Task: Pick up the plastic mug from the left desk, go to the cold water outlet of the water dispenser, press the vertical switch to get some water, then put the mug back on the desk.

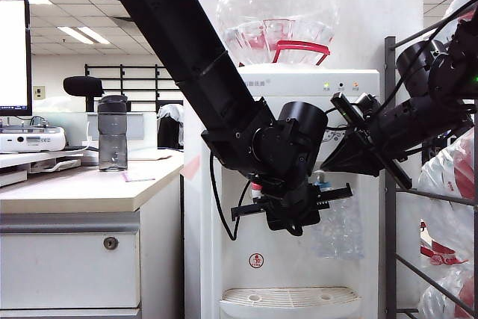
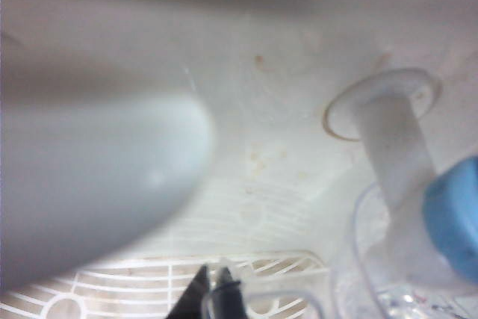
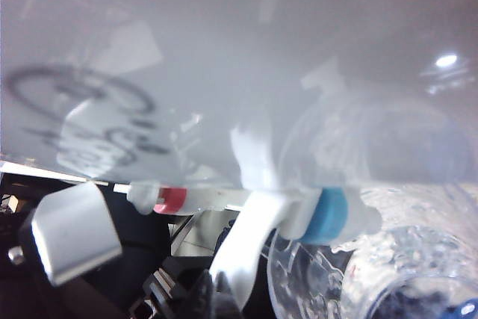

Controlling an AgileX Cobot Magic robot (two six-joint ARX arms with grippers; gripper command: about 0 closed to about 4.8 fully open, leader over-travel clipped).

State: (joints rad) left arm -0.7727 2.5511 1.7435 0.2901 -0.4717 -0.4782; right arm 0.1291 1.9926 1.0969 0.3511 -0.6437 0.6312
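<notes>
In front of the white water dispenser (image 1: 299,252), whose big clear bottle (image 1: 276,5) sits at twelve o'clock in the exterior view, both arms crowd the tap recess. The left desk (image 1: 82,192) lies at nine o'clock, well apart from them, with a dark grey bottle (image 1: 112,136) standing on its top. The slotted drip tray (image 1: 287,298) is at six o'clock below the arms. The left gripper (image 1: 287,207) sits near the centre under the taps, clenched on the thin handle of the plastic mug (image 1: 336,222), which hangs at about four o'clock from the gripper, upright beneath the cold water outlet (image 3: 332,216). In the left wrist view the black fingertips (image 2: 213,293) are pressed together on the clear handle, the mug's rim just under the blue collar. The right gripper (image 1: 355,121) is at two o'clock, pointing toward the dispenser front above the mug; its claw is closed on nothing. The vertical switch (image 3: 250,158) rises just beside the blue collar in the right wrist view.
</notes>
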